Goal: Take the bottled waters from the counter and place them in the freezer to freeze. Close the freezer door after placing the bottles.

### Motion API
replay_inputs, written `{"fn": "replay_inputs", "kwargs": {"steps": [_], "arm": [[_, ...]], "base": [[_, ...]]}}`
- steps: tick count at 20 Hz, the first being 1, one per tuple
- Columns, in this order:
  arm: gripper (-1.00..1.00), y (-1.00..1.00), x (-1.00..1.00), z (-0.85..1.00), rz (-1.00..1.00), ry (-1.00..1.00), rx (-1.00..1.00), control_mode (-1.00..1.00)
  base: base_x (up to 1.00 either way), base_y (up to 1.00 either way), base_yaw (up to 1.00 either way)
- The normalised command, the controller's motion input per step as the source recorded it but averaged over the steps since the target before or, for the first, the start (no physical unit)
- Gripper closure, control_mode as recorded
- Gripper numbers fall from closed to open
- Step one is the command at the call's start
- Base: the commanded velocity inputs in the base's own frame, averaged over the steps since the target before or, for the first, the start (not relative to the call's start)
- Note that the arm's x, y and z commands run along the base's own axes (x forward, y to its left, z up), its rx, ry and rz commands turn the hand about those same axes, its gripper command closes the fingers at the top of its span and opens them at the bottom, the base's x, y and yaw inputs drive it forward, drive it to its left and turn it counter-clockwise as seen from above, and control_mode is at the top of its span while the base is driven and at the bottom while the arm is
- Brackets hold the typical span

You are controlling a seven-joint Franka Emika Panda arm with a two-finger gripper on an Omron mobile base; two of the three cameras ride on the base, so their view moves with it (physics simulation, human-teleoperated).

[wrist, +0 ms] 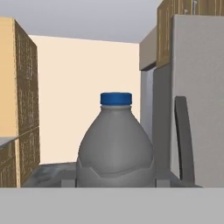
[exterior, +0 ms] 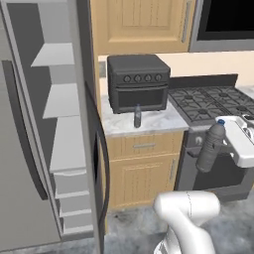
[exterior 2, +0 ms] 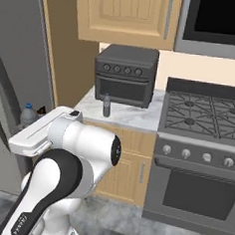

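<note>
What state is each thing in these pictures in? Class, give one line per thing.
Freezer door: swung open, shelves showing.
Held bottled water: upright, capped, off the counter, in the gripper, whose jaws are shut on it.
Second bottled water: upright on the counter, before the toaster oven.
Toaster oven: door closed.
Stove: oven door closed.

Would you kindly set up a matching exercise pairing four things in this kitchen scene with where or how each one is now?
Things:
1. bottle in the end effector
2. second bottle
3. freezer door
4. toaster oven

States:
A. stands open
B. held in the air
C. upright near the counter front edge
D. at the back of the counter

Pairs: 1-B, 2-C, 3-A, 4-D
</note>
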Motion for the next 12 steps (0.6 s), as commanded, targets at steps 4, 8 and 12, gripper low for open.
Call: {"fn": "replay_inputs", "kwargs": {"steps": [4,8,12], "arm": [[1.0,0.0,0.0,0.0,0.0,0.0,0.0,1.0],[1.0,0.0,0.0,0.0,0.0,0.0,0.0,1.0],[1.0,0.0,0.0,0.0,0.0,0.0,0.0,1.0]], "base": [[-0.46,0.15,0.05],[-0.36,0.29,0.08],[-0.09,0.56,0.09]]}}
